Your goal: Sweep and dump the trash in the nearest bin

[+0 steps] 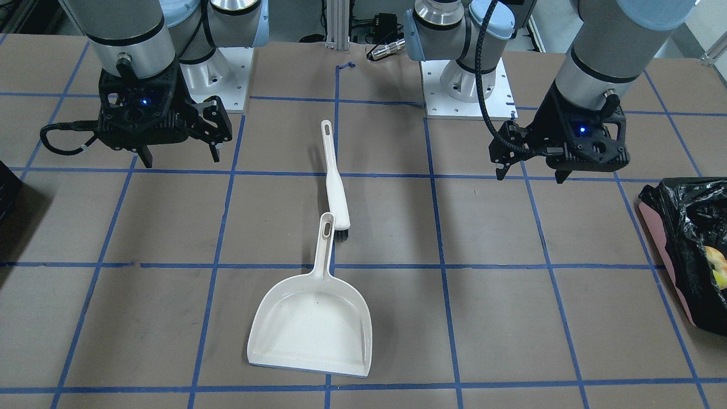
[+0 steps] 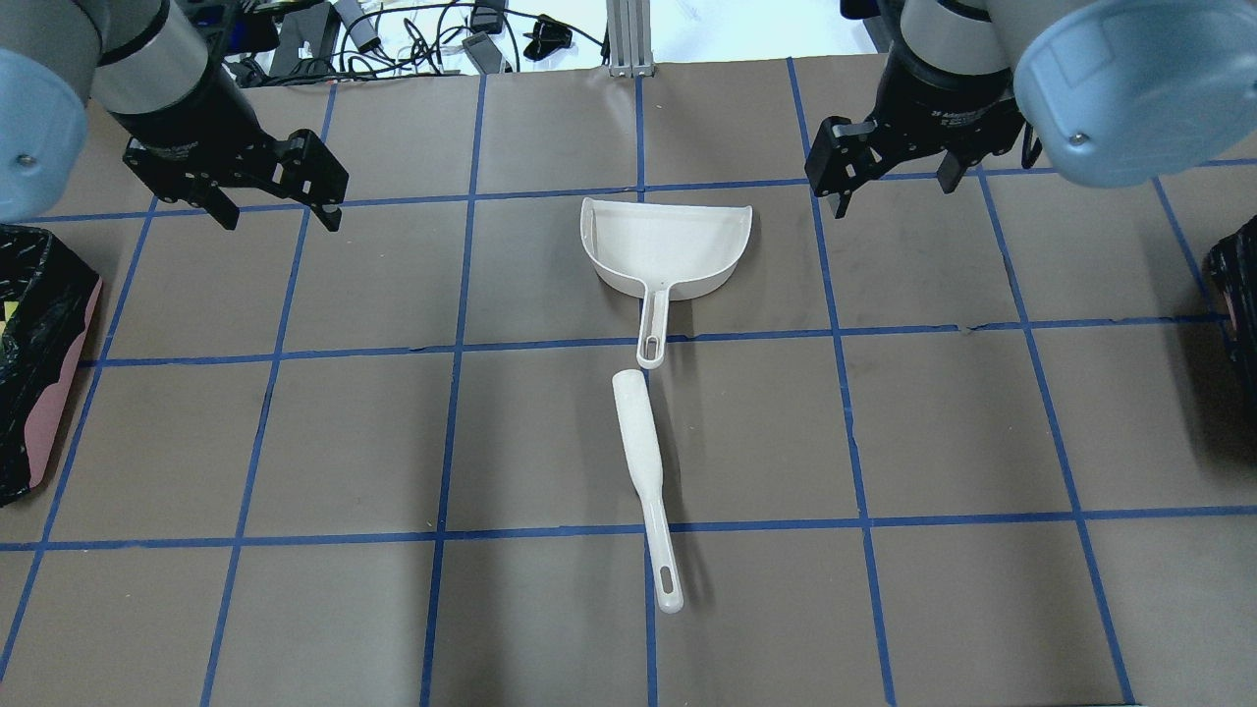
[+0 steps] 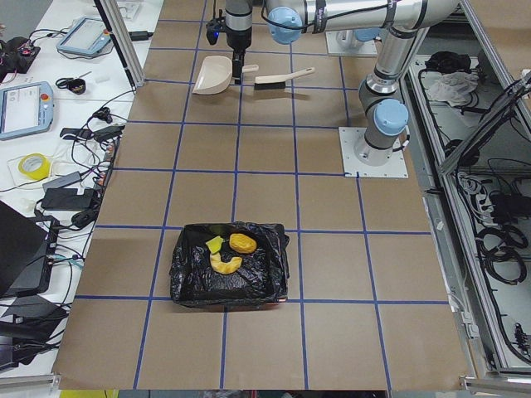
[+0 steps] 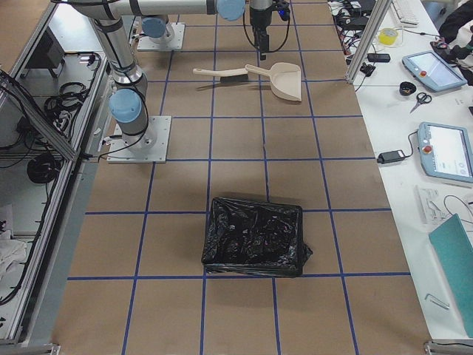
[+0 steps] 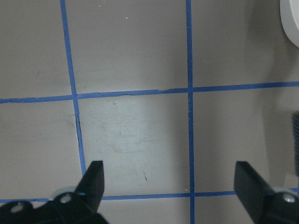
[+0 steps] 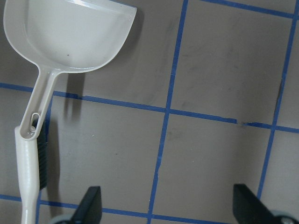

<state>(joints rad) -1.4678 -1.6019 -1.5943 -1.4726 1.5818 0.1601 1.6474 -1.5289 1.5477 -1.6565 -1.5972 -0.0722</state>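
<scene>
Dustpan nearest you: the white plastic dustpan (image 1: 309, 329) lies flat on the table. Level with it, well off toward the robot's left, the pink-sided bin lined with a black bag (image 1: 681, 196) holds the golden-brown, yellow and pale trash (image 3: 241, 244). Just beyond the dustpan's handle tip lies the white long-handled brush (image 1: 335, 182). Farther back you see the left gripper (image 1: 529, 173) and the right gripper (image 1: 182, 156) flanking the dustpan, fingers spread.

The brown table (image 2: 295, 442), gridded with blue tape, carries a white dustpan (image 2: 668, 245) between the left gripper (image 2: 283, 221) and the right gripper (image 2: 896, 196), nearer the right one. A white brush (image 2: 643, 462) lies just beyond its handle, closer to the robot than both grippers. The bin (image 2: 69, 383) sits well outside the left gripper, a black box (image 2: 1239, 285) outside the right.
</scene>
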